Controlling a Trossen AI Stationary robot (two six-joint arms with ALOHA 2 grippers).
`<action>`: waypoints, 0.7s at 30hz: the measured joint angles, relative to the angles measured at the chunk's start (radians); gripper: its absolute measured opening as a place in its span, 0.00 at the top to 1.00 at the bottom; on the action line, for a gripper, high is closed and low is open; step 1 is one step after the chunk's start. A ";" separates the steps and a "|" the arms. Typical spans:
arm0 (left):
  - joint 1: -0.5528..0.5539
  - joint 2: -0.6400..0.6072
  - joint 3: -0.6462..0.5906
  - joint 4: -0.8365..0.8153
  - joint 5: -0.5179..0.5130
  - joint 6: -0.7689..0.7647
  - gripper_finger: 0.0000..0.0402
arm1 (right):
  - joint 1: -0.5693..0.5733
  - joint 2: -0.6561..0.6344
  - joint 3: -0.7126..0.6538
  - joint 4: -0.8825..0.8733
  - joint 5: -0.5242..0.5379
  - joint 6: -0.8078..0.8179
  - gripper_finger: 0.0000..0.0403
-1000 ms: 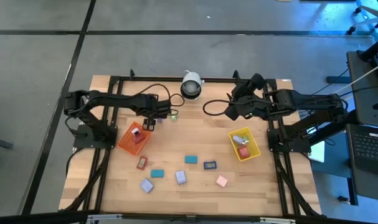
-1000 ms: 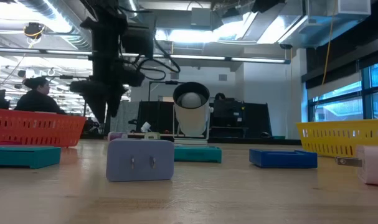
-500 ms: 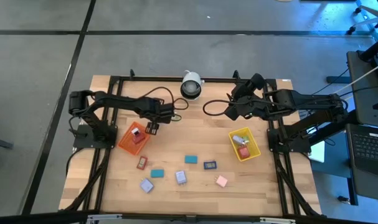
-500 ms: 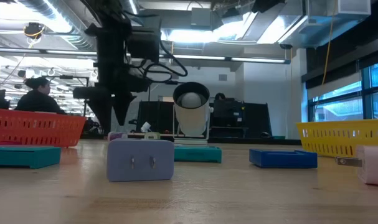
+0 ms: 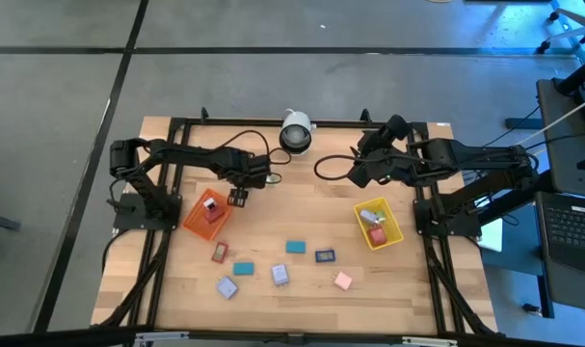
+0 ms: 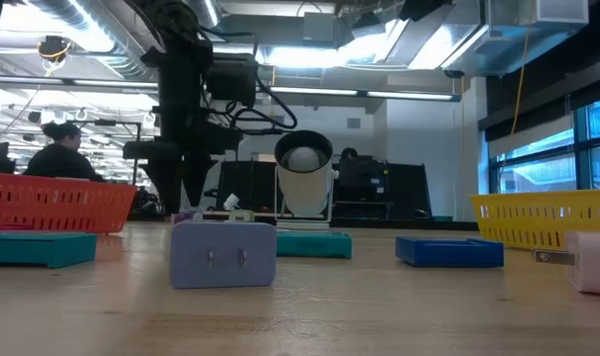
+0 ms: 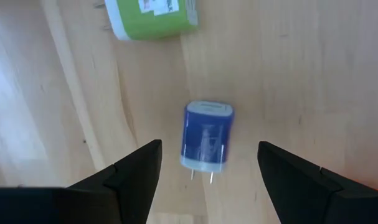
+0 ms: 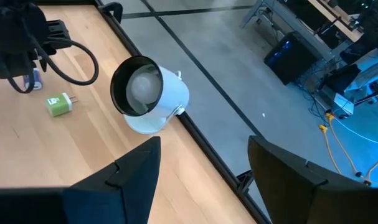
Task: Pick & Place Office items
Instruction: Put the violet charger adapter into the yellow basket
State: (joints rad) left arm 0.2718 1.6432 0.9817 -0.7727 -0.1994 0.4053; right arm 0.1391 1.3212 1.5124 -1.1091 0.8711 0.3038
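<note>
The left gripper [image 7: 204,163] holds its fingers [image 7: 134,171] spread wide and empty, straddling a small dark blue plug-in charger block [image 7: 205,135] that lies flat on the wooden worktop [image 5: 302,217], prongs toward the gripper. A green white-labelled block [image 7: 152,17] lies just beyond it. Left of them sits the orange mesh tray [image 5: 205,214]. The right gripper [image 8: 201,163] hangs with parted, empty fingers at the far right, near the white camera [image 8: 146,93], high up and back from the yellow tray [image 5: 380,224].
</note>
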 joint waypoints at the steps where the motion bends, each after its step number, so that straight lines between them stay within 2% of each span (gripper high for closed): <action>1: 0.000 0.000 0.000 0.000 0.001 0.000 0.35 | 0.000 0.000 0.000 0.000 0.000 0.000 0.40; 6: 0.006 0.026 0.001 0.000 0.064 0.000 0.35 | 0.000 0.000 0.000 0.000 -0.005 0.000 0.40; 12: 0.006 0.102 0.003 -0.006 0.061 0.000 0.35 | 0.000 0.000 0.000 0.000 -0.026 0.000 0.40; 21: 0.008 0.090 0.000 -0.020 0.062 0.009 0.41 | 0.000 0.000 0.000 0.000 -0.027 -0.005 0.40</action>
State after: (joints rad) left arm 0.2796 1.7337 0.9817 -0.7922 -0.1377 0.4145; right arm 0.1393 1.3212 1.5120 -1.1091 0.8444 0.2993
